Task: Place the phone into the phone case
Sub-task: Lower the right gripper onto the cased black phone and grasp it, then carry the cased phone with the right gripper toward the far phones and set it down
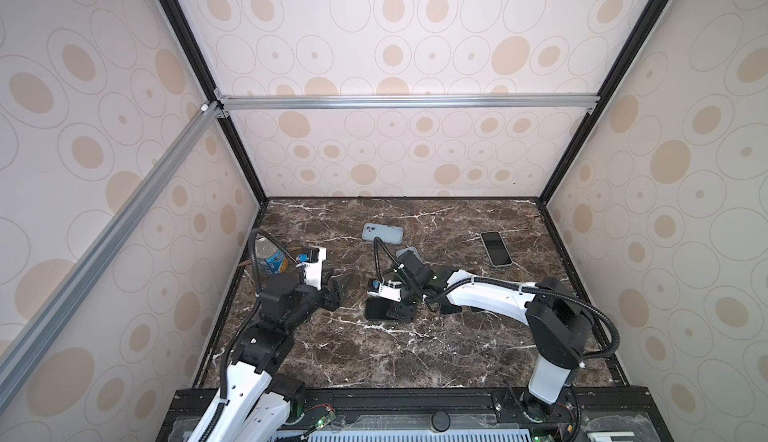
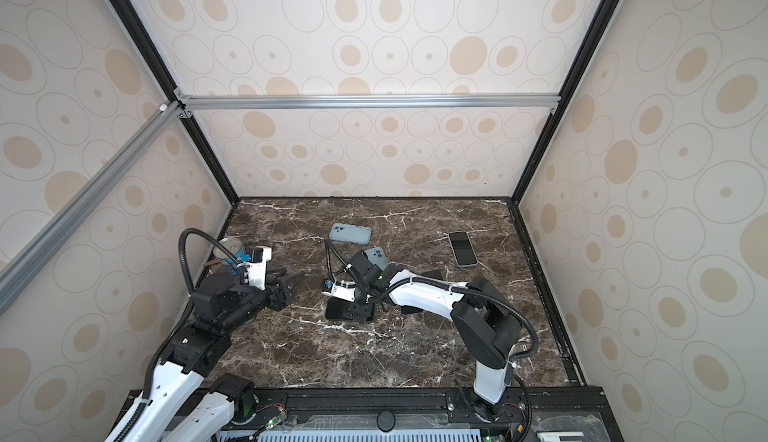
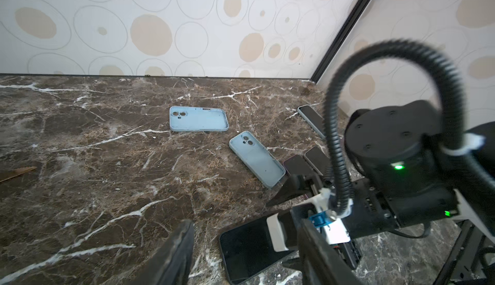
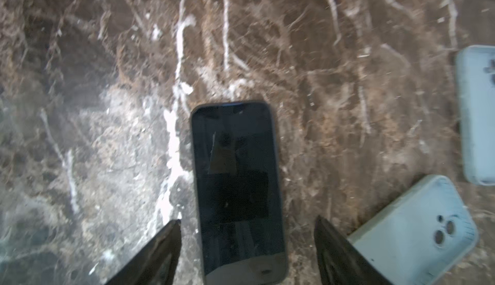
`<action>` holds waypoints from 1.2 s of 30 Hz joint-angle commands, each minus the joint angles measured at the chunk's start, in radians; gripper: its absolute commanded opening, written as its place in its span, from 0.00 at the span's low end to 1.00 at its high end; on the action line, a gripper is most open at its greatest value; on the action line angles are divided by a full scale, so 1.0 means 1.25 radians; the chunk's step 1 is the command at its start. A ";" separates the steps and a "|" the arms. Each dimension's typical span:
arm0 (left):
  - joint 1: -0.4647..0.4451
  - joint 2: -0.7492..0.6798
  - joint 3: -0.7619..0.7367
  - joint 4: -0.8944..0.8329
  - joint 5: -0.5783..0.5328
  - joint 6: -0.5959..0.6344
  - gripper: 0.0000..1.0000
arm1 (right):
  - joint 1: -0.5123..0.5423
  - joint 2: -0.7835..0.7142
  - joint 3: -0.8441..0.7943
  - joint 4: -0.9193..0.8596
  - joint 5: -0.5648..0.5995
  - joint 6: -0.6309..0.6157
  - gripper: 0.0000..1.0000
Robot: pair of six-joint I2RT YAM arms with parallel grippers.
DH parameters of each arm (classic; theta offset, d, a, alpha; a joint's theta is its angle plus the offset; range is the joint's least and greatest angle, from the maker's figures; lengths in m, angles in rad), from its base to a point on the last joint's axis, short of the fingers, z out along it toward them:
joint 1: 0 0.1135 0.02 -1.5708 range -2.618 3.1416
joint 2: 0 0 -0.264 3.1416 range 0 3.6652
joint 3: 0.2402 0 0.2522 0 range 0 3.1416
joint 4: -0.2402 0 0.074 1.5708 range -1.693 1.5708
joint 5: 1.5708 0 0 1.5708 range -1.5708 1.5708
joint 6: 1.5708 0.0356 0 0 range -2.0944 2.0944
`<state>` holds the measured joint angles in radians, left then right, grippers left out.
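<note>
Right claw (image 4: 246, 219) wide open, straddling phone (image 4: 235, 184), gripping nothing; phone flat on counter (image 1: 374, 357), just 6 o'clock of centre. Left claw (image 1: 338, 280) open, empty, at its 9 o'clock. Close on long edges squarely, lift level, carry to case (image 3: 257, 159) at 1 o'clock.

Left claw (image 1: 337, 280) spread wide, hovering low, right claw (image 4: 247, 220) spread wide, pointing downward.

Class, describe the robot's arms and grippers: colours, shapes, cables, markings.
Both the left arm and right arm have white shells between black joints. A black ribbed cable loops along each, tied with white ties. Green lights glow on the right arm's joints. The left gripper and right gripper have dark tapered fingers.
</note>
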<state>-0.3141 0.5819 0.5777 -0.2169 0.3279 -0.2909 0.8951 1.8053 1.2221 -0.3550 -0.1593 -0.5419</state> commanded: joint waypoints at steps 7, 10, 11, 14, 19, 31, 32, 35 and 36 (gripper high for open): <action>-0.001 -0.030 -0.033 -0.003 -0.068 0.072 0.67 | -0.034 0.125 0.125 -0.150 -0.102 -0.082 0.81; -0.002 -0.030 -0.035 0.000 -0.071 0.074 0.68 | -0.034 0.161 0.163 -0.201 -0.090 -0.091 0.82; -0.002 -0.031 -0.035 0.001 -0.071 0.074 0.68 | -0.033 0.169 0.171 -0.210 -0.085 -0.091 0.83; -0.002 -0.033 -0.035 -0.003 -0.081 0.075 0.68 | -0.034 0.191 0.191 -0.232 -0.081 -0.097 0.83; -0.001 -0.036 -0.033 -0.008 -0.092 0.078 0.69 | -0.026 0.237 0.247 -0.301 -0.047 -0.106 0.82; -0.001 -0.047 -0.036 -0.011 -0.108 0.082 0.70 | 0.027 0.288 0.260 -0.327 0.082 -0.117 0.79; -0.002 -0.047 -0.036 -0.011 -0.108 0.082 0.70 | 0.036 0.292 0.255 -0.321 0.102 -0.121 0.79; -0.001 -0.048 -0.035 -0.012 -0.108 0.083 0.70 | 0.059 0.303 0.237 -0.309 0.140 -0.124 0.79; -0.001 -0.049 -0.036 -0.012 -0.108 0.083 0.70 | 0.063 0.309 0.236 -0.310 0.141 -0.117 0.79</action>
<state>-0.3141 0.5312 0.5312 -0.2245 0.1993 -0.2153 0.9379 2.1204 1.5620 -0.7116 -0.0494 -0.6617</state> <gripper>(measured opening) 0.698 0.790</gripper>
